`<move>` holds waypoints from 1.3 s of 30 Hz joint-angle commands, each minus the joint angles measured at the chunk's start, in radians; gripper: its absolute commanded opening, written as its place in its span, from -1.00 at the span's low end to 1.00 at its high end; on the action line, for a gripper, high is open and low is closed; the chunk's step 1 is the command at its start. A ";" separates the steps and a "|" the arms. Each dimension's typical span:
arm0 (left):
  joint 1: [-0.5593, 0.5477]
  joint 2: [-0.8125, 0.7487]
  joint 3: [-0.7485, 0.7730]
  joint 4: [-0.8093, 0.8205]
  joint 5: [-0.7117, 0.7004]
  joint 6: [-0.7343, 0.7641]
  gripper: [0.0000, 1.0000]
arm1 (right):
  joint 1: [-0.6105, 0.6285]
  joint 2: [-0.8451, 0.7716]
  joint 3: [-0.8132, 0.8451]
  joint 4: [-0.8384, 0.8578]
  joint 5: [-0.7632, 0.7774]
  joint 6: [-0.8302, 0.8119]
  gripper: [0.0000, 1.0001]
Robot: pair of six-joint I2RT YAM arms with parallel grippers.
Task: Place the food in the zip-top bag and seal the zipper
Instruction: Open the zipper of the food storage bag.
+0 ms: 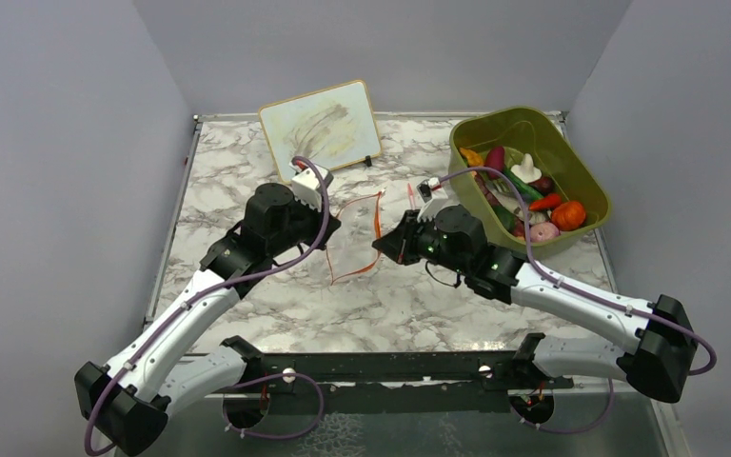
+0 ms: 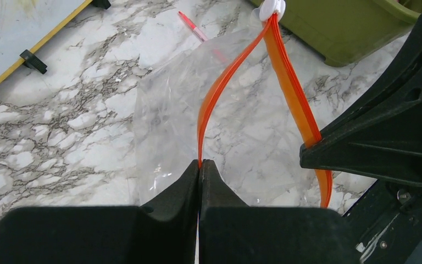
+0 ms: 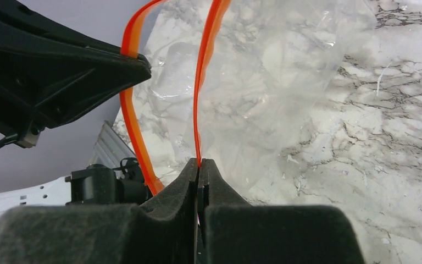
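We see the left end effector [image 2: 199,166] and right end effector [image 3: 199,164] each clenched on the zipper [image 2: 296,88], the zip-top bag [image 2: 165,121] gaping mid-frame

Olive bin [image 1: 577,158], small whiteboard [image 1: 322,129], pink pen [image 2: 193,26] — all on marble table [image 1: 228,171]

The left arm [image 1: 186,319] and right arm [image 1: 576,303] wore white shells between bulky black joint housings, and a purple cable [image 1: 247,276] trailed along each. The left gripper [image 2: 199,165] and right gripper [image 3: 199,163] had matte black, wedge-shaped fingers.
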 commanded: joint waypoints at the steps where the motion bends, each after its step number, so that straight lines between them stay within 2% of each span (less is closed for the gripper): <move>1: 0.003 -0.036 -0.007 0.018 -0.034 0.014 -1.00 | -0.008 -0.019 -0.007 -0.024 0.054 -0.044 -0.97; 5: 0.003 -0.069 0.005 -0.006 -0.148 0.033 -1.00 | -0.008 -0.012 -0.018 -0.067 0.162 -0.072 -0.97; 9: 0.003 -0.110 -0.010 -0.008 -0.232 0.083 -1.00 | -0.008 -0.004 -0.048 -0.056 0.174 -0.074 -0.97; 12: 0.003 -0.132 -0.042 0.013 -0.221 0.102 -1.00 | -0.008 0.009 -0.064 -0.032 0.141 -0.075 -0.97; 19: 0.003 -0.149 -0.166 0.134 -0.099 0.085 -1.00 | -0.008 0.081 -0.022 -0.016 0.087 -0.083 -0.86; 21: 0.003 -0.153 -0.188 0.160 -0.100 0.067 -1.00 | -0.008 0.098 0.005 -0.022 0.073 -0.093 -0.72; 24: 0.003 -0.161 -0.215 0.192 -0.105 0.062 -1.00 | -0.008 0.121 0.047 -0.040 0.051 -0.112 -0.35; 26: 0.003 -0.162 -0.226 0.200 -0.113 0.063 -1.00 | -0.008 0.143 0.085 -0.063 0.037 -0.129 -0.17; 32: 0.003 -0.155 -0.241 0.195 -0.138 0.090 -1.00 | -0.008 0.182 0.210 -0.163 0.013 -0.178 0.13; 35: 0.003 -0.160 -0.259 0.202 -0.152 0.099 -1.00 | -0.008 0.190 0.279 -0.240 0.073 -0.233 0.38; 39: 0.003 -0.147 -0.258 0.195 -0.160 0.117 -1.00 | -0.019 0.187 0.362 -0.333 0.184 -0.315 0.51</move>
